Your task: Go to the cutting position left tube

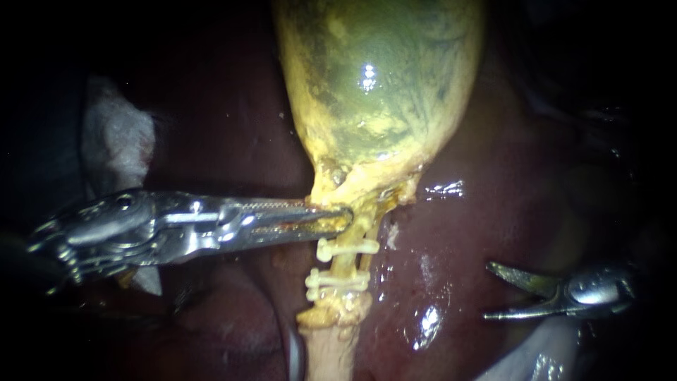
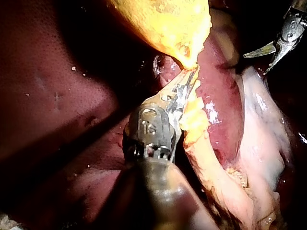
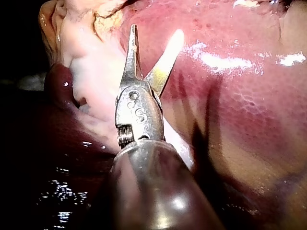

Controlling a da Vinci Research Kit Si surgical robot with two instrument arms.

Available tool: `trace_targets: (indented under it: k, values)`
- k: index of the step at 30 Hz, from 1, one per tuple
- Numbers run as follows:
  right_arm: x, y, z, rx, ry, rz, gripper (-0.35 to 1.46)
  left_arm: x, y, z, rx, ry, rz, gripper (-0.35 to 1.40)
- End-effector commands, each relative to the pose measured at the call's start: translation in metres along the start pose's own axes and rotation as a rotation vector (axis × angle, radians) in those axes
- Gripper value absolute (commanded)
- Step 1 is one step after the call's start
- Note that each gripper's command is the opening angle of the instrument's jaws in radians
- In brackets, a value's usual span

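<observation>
Endoscope: the left instrument (image 1: 335,219) has its hand clenched on the yellow neck of the gallbladder (image 1: 377,77). The tube (image 1: 343,264) hangs below that neck, crossed by two clips (image 1: 347,247). The right instrument (image 1: 488,291), hand released, lies over the liver (image 1: 479,226), well apart from the neck.

Left wrist: the hand grips the gallbladder's narrow end.

Right wrist: both blades spread over liver.

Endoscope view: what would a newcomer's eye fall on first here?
The yellow-green gallbladder fills the upper middle, glistening against the dark red liver. Under its neck the left instrument is clamped on yellow tissue, just above pale clips crossing a tube. At lower right, the right instrument holds its blades open over the liver, apart from the tube.
</observation>
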Motion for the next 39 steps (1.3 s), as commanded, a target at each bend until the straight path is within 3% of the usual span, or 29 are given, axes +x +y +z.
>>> trace_targets:
  k: [1, 25, 35, 39]
  values:
    - [0.0, 0.0, 0.0, 0.001, 0.0, 0.0, 1.01, 0.0, 0.0, 0.0, 0.0, 0.0, 0.0, -0.35]
    - [-0.0001, -0.0001, 0.0001, 0.0, 0.0, -0.001, 1.01, 0.0002, 0.0, 0.0, -0.001, 0.0, 0.005, -0.35]
    - [-0.0001, -0.0003, 0.0006, -0.002, 0.0, -0.002, 1.01, 0.0017, -0.0001, -0.001, 0.011, 0.003, 0.037, -0.35]
    - [-0.0001, -0.0005, 0.0009, -0.004, 0.0, -0.002, 1.01, 0.0022, -0.0002, -0.0013, 0.006, 0.024, 0.045, -0.35]
